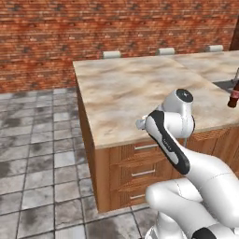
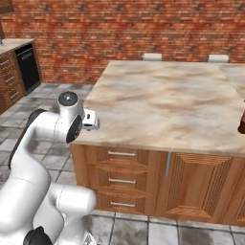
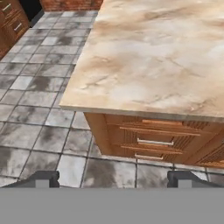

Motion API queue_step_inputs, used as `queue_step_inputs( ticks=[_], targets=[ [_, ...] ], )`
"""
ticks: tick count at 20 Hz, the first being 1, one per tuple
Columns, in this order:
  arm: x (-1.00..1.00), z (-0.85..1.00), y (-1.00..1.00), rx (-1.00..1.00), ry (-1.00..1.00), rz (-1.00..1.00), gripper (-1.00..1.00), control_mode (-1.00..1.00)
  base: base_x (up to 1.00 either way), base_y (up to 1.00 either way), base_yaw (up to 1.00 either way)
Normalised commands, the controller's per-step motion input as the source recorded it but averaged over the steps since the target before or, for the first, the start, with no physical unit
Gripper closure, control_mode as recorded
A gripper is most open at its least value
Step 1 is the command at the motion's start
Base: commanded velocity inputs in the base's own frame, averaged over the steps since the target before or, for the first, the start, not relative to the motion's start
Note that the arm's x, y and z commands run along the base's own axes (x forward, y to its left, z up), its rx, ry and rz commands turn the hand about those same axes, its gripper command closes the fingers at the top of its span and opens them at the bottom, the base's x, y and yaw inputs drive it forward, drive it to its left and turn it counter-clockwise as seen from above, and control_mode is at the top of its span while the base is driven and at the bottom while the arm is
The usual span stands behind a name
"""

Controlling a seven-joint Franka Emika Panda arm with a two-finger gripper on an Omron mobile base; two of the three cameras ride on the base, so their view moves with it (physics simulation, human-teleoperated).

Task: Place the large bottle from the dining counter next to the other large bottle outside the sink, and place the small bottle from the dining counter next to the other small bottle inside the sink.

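Observation:
My gripper is open, its two dark fingertips wide apart with nothing between them. It hangs off the near left corner of a beige marble counter with wooden drawers, looking down at that corner and the floor. A dark brown bottle stands on this counter at the far right, cut off by the picture's edge; the right base view shows the same bottle. Its size I cannot tell. Beside it lies a dark grey strip, perhaps the sink's surround; the basin is out of view. The dining counter is this marble one with the stools.
Grey stool tops peek over the counter's far edge before a red brick wall. Grey floor tiles spread to the left. More wooden cabinets with a dark appliance stand at the far left.

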Motion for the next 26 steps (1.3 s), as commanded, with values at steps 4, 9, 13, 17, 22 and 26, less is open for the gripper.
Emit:
queue_step_inputs(
  ticks=[4,9,13,17,22,26],
  targets=[
    [0.00,0.00,0.00,0.00,0.00,0.00,-1.00,1.00,0.24,1.00,0.09],
    [0.00,0.00,0.00,0.00,0.00,0.00,-1.00,1.00,0.44,1.00,0.07],
    [0.00,0.00,0.00,0.00,0.00,0.00,-1.00,1.00,0.61,1.00,0.05],
    [0.00,0.00,0.00,0.00,0.00,0.00,-1.00,1.00,0.73,1.00,0.03],
    [0.00,0.00,0.00,0.00,0.00,0.00,-1.00,1.00,0.90,0.98,0.02],
    [0.00,0.00,0.00,0.00,0.00,0.00,-1.00,1.00,1.00,0.64,0.00]
  ],
)
